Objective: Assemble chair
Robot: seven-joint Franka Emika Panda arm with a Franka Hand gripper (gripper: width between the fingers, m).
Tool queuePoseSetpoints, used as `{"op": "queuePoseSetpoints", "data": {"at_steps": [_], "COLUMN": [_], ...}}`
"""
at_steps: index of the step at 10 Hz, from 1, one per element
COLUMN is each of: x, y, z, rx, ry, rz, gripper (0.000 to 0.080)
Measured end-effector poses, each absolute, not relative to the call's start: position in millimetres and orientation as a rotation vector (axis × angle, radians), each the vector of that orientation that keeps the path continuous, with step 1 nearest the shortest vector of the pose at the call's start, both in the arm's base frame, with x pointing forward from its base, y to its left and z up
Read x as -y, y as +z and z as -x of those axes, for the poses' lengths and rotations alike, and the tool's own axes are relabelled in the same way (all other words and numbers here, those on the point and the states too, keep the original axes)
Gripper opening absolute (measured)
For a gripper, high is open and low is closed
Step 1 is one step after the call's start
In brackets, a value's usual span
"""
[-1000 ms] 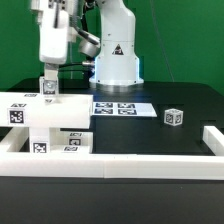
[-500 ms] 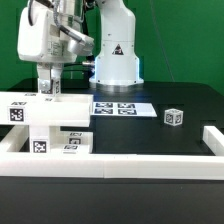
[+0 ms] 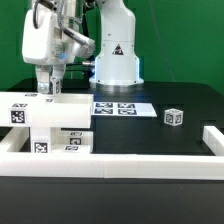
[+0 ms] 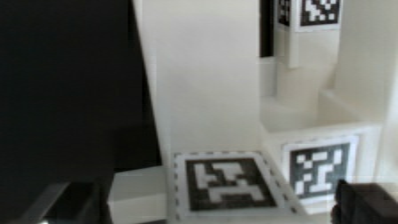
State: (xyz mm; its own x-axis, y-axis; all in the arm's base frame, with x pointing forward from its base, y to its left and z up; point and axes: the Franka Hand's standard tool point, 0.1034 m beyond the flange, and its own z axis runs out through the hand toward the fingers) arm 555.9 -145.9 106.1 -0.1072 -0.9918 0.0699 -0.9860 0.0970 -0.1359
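White chair parts [image 3: 45, 125] are stacked at the exterior view's left on the black table [image 3: 150, 135]; above them the pincer [image 3: 48, 92] is open over 1 upright tagged piece [image 3: 48, 88]. Marker board [image 3: 121, 109] and small cube [image 3: 174, 117] are seen rightward.

Chair parts [image 3: 45, 125] cluster (exterior view's left) beside the marker board [image 3: 122, 109].

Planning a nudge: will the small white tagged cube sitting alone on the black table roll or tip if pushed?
The small white tagged cube looks flat-faced, so it would likely slide, not roll. It seems rigid and probably light. A high push might tip it; nothing beside it on the black table braces it.
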Motion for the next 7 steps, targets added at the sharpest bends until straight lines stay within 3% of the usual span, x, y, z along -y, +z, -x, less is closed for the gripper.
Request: {"op": "queuePoseSetpoints", "data": {"at_steps": [7], "x": [88], "y": [118.1], "z": [-537], "rx": [-2.253], "ry": [-0.179], "rz": [2.029], "gripper": [0.0649]}}
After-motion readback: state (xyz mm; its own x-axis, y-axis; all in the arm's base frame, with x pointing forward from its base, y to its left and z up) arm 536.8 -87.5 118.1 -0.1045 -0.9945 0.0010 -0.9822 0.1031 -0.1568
